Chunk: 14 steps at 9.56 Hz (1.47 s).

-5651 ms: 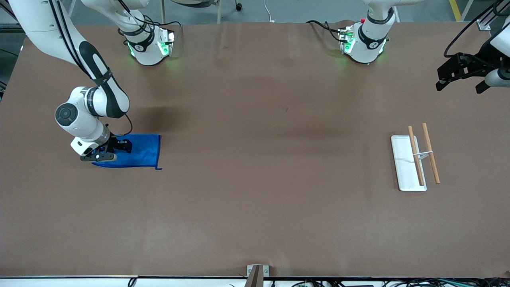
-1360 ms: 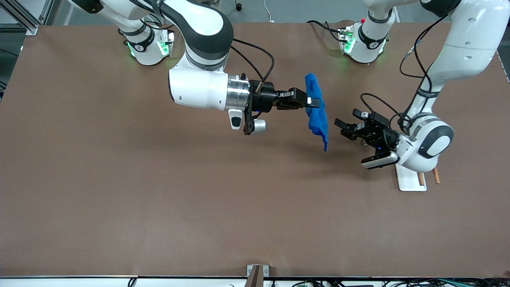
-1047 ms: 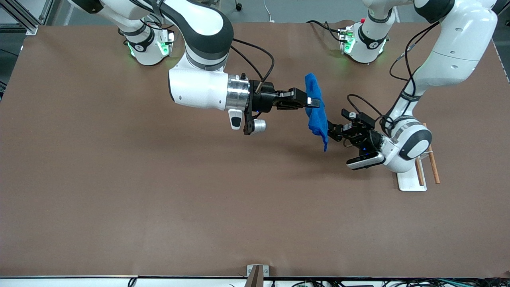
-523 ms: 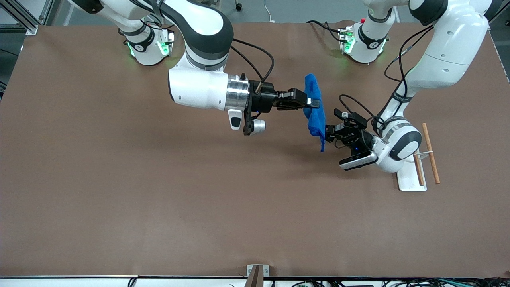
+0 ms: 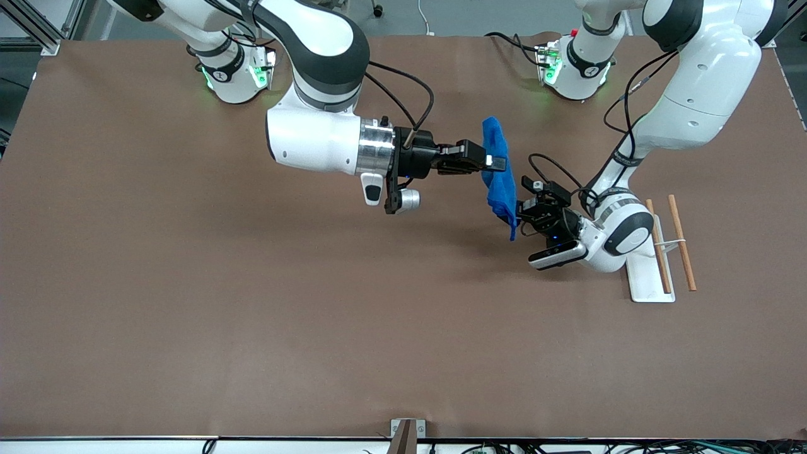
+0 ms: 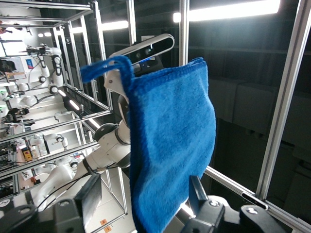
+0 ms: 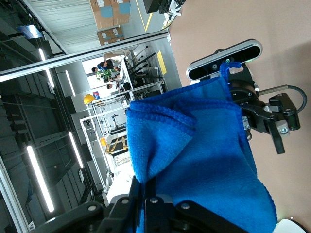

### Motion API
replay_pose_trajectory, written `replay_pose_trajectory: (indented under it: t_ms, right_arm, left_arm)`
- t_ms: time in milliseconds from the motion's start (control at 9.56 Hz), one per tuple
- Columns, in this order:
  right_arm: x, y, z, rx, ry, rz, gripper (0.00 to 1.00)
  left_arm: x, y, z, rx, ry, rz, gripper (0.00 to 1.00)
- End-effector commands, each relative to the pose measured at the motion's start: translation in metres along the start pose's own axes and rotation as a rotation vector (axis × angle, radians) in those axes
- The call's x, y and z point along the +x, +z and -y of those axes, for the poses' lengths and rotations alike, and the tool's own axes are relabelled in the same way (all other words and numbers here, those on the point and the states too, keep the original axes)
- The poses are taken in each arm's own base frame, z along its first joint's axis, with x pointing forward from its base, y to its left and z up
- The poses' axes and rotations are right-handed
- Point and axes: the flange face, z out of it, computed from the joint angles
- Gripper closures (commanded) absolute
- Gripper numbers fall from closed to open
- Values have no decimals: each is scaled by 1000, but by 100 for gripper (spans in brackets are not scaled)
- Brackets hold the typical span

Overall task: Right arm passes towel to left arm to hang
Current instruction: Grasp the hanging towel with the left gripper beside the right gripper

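The bright blue towel [image 5: 501, 180] hangs in the air over the middle of the table. My right gripper [image 5: 498, 162] is shut on its upper part and holds it level; the right wrist view shows the cloth [image 7: 194, 155] pinched between the shut fingers. My left gripper [image 5: 520, 213] is open at the towel's lower part. In the left wrist view the towel [image 6: 170, 141] hangs between its two spread fingers [image 6: 92, 196], with the loop [image 6: 104, 68] at the top corner. The jaws do not press the cloth.
A white rack base [image 5: 638, 280] with two wooden rods [image 5: 682, 243] stands toward the left arm's end of the table, just beside the left arm's wrist. The two arm bases stand along the table's edge farthest from the front camera.
My left gripper has moved in from the rack side to the hanging towel, and its open fingers now straddle the lower part. My right gripper has picked the towel up off the table and carried it to the middle.
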Motion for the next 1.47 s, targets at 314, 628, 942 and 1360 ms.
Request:
replay_pose_trajectory:
  t_ms: [314,628,942,1360]
  right_arm:
    - [0,3,3,27,14,-3,100]
    - [0,3,3,27,14,-3,100]
    - [0,3,3,26,14,-3,100]
    - [11,-6,-2,17,11,-11,13]
  left_arm:
    - [6,-13,-11,-7,33,-46,48]
    - [6,-14,-14,-6,34,-43,78]
    - [9,-18,-25,3,35,-45,100]
    - [15,-18,-35,23,-7,-42,100]
